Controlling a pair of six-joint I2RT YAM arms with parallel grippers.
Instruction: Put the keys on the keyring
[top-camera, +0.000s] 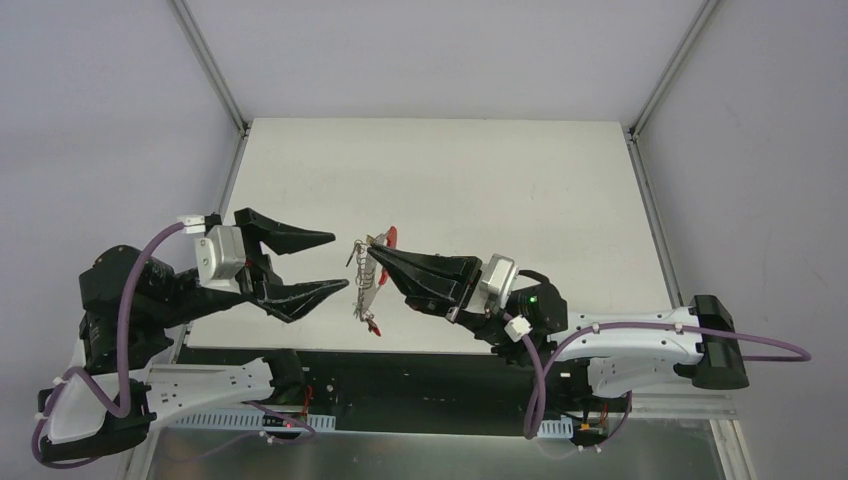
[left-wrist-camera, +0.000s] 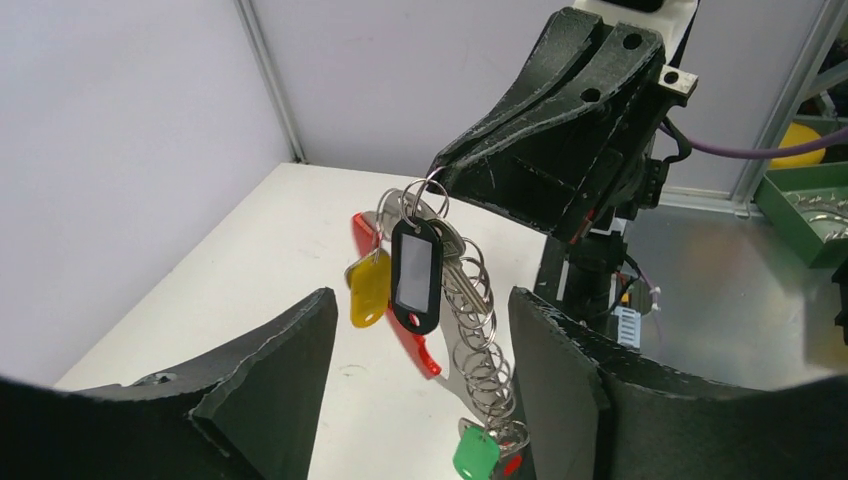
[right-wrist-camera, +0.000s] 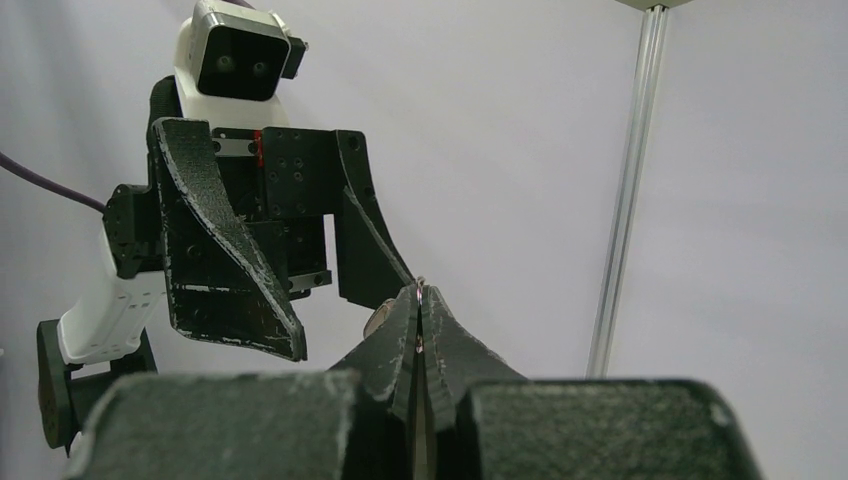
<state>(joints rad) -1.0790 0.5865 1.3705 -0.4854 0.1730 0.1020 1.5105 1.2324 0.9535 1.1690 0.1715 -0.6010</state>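
Observation:
My right gripper (top-camera: 375, 255) is shut on a metal loop at the top of the keyring (left-wrist-camera: 470, 320), a red plastic arc with a silvery row of loops, and holds it hanging above the table. Keys hang from it: one with a black tag (left-wrist-camera: 415, 275), one with a yellow tag (left-wrist-camera: 369, 288) and, at the bottom, one with a green tag (left-wrist-camera: 474, 455). In the top view the keyring (top-camera: 368, 280) hangs between the two grippers. My left gripper (top-camera: 335, 262) is open and empty, its fingers (left-wrist-camera: 290, 380) just short of the hanging bundle, not touching it. In the right wrist view the shut fingertips (right-wrist-camera: 419, 300) pinch a thin wire.
The white table (top-camera: 480, 190) lies below the grippers. A green bin (left-wrist-camera: 810, 205) with metal parts stands off the table at the right of the left wrist view. Metal frame posts (top-camera: 210, 65) rise at the table's far corners.

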